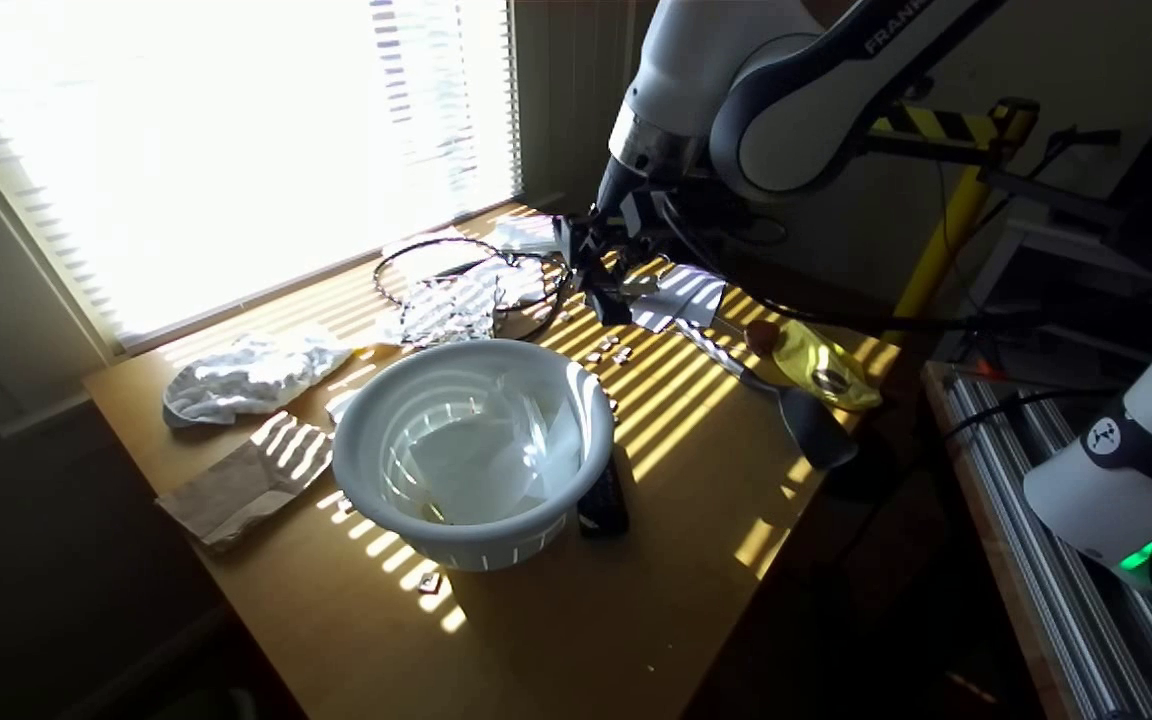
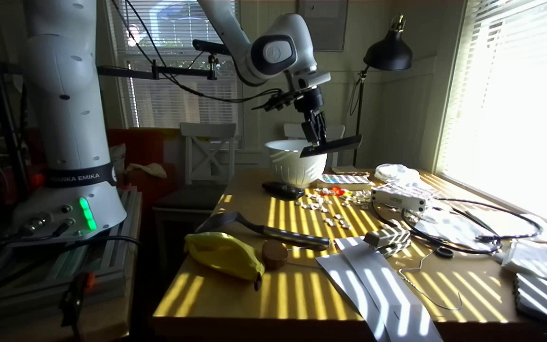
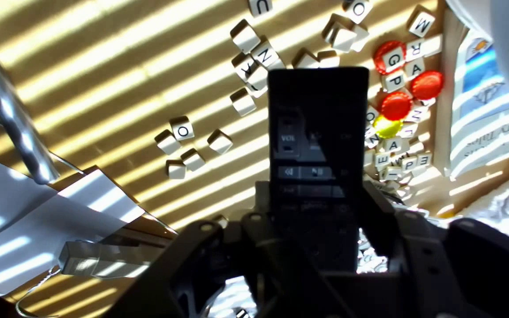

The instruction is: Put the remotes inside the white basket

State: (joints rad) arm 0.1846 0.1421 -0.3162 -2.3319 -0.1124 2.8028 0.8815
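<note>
In an exterior view: white basket (image 1: 481, 533) mid-frame, loose remote (image 1: 604, 505) at its lower right. In an exterior view: jaws grip a second remote (image 2: 334, 146), right of centre. Wrist view: same grip. Transport step, I judge; next, centre over the basket, release.

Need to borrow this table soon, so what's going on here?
A robot arm is holding a remote, its end effector shut on it, above the table with its scattered tiles. The job is getting the remotes into the basket; this one hangs off to the side, not over it. A second remote lies on the table beside the basket. No remote shows in the part of the basket's inside that is visible.
</note>
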